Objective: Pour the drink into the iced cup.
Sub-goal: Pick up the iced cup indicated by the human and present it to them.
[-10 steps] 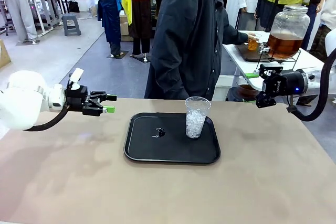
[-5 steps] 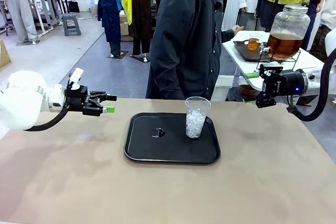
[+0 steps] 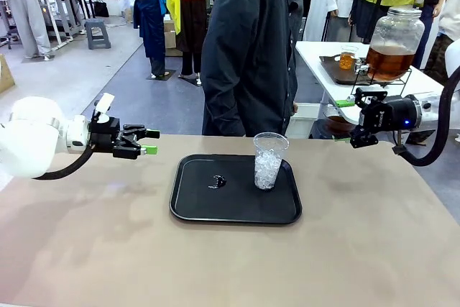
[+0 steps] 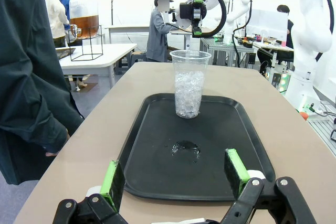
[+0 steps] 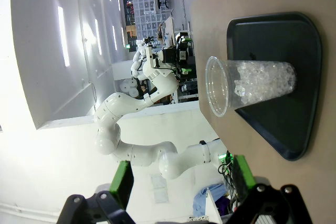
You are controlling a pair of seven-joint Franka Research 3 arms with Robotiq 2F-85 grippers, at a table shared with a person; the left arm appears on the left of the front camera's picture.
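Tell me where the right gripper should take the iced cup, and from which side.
Probably the wall of the iced cup just above the ice, from the robot's right with the open right gripper level. The cup stands upright on the right half of the tray, widens toward its open rim, and looks thin, so squeeze gently.

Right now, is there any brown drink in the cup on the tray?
No, the clear cup standing on the black tray holds only ice, and no brown liquid can be seen inside it.

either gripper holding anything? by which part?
Nothing held. Left gripper and right gripper are both open and empty; the iced cup stands untouched on the black tray.
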